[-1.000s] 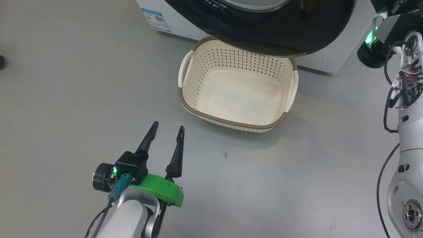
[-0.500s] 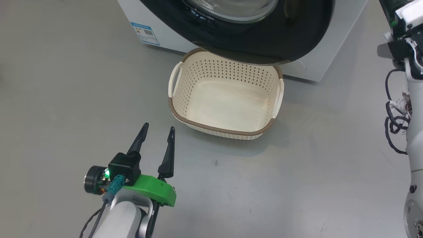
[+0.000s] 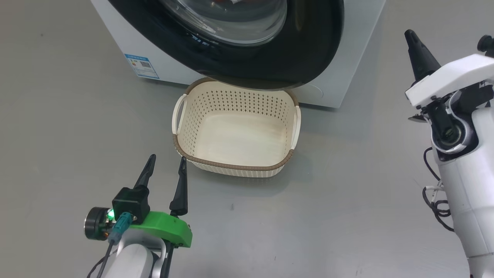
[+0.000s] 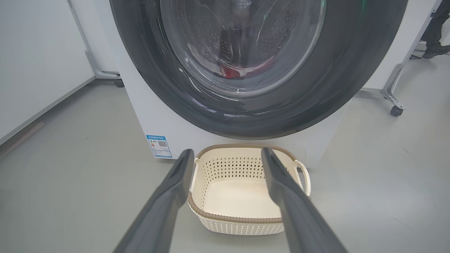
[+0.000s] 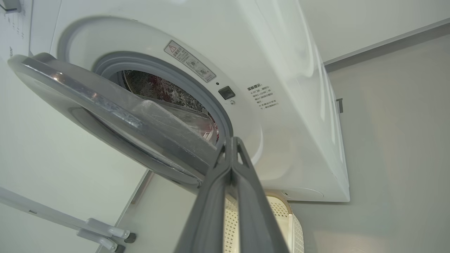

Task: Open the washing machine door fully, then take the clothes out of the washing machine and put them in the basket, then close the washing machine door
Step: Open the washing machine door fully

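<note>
The left gripper has its two long dark fingers spread well apart and empty, touching nothing, hanging over the smooth grey floor. The right gripper has its fingers pressed together at the tips with nothing between them. In the head view it stands raised at the far right. In its own wrist view the tips lie over the gap at the free edge of the door, and I cannot tell whether they touch it. The room has plain white wall panels, a wheeled metal frame leg and a person's dark shoe at the back. The big white front-loading washing machine bears a small blue label low on its front. Its large round glossy black door with a bulging clear glass bowl stands partly open. The red clothes lie inside the drum, seen through the glass. The small cream perforated plastic basket with a brown woven-look rim sits empty on the floor, just under the door. It is near the left gripper's fingertips, ahead and to their right, and well apart from the right gripper.
</note>
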Controlling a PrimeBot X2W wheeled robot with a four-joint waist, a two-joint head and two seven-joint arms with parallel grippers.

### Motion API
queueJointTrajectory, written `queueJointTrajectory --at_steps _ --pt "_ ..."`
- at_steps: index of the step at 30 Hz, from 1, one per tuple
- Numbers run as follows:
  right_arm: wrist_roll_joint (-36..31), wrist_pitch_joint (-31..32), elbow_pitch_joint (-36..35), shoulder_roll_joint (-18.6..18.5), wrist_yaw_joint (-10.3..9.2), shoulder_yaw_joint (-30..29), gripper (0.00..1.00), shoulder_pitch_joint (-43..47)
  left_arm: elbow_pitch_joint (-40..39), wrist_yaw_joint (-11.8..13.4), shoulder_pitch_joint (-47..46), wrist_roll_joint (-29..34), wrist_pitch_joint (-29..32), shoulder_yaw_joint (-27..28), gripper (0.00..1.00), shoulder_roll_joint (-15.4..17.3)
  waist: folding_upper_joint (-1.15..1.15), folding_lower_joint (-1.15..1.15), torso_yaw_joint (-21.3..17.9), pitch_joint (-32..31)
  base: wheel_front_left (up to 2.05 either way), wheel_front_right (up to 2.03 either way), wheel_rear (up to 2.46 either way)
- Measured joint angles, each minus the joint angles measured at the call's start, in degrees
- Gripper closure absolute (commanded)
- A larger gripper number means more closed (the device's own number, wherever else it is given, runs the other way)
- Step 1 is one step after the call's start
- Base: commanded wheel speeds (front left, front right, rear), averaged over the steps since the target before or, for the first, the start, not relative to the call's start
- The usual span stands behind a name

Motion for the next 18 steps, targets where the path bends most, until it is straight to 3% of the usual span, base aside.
queueJointTrajectory --at_steps 15,18 --pt "-8.60 -12.71 -6.17 -1.88 0.00 5.77 1.00 14.44 -0.54 0.00 3.15 0.64 0.00 3.69 0.00 0.08 0.00 0.00 -5.66 -4.26 0.00 0.00 0.00" --pt "-13.65 -16.57 -7.59 -4.12 0.00 6.59 1.00 16.29 -0.71 0.00 3.45 1.36 0.00 3.89 0.00 0.10 0.00 0.00 -6.47 -4.76 0.00 0.00 0.00"
